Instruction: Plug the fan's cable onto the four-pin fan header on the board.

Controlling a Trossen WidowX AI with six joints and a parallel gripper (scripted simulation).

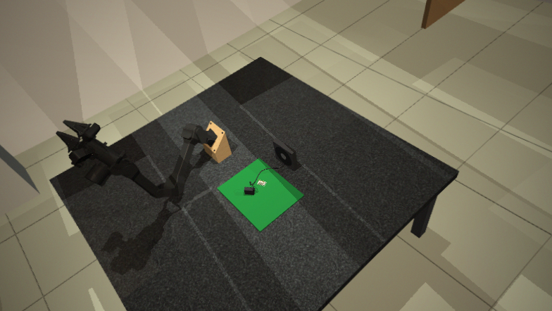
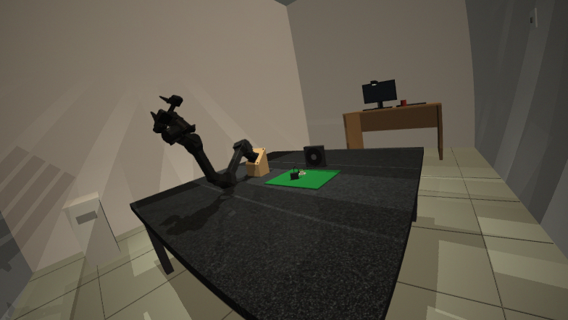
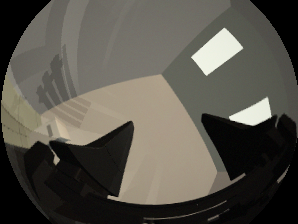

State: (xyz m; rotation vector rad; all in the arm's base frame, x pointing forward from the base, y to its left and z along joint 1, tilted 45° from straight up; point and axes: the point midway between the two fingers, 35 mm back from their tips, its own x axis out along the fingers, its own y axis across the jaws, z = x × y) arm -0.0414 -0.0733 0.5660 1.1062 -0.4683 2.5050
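The green board [image 1: 259,212] [image 2: 314,183] lies flat on the table. A small whitish part with pins, seemingly the fan header [image 1: 262,182] [image 2: 302,172], sits on it; its pins are too small to count. A small black block, seemingly the plug [image 1: 249,191] [image 2: 294,176], is on the board beside the header, apart from it. The thin dark cable [image 1: 262,169] runs from the block to the black fan [image 1: 284,155] [image 2: 314,156], which stands upright just off the board's edge. My gripper [image 1: 60,127] [image 2: 156,104] [image 3: 168,120] is open and empty, raised high and far from the board, pointing away from it.
The arm's base is on a tilted wooden block [image 1: 220,151] [image 2: 258,166], close to the board's corner. The dark table [image 1: 216,262] [image 2: 310,246] carries everything. A desk [image 2: 401,123] with a monitor [image 2: 379,92] stands beyond it.
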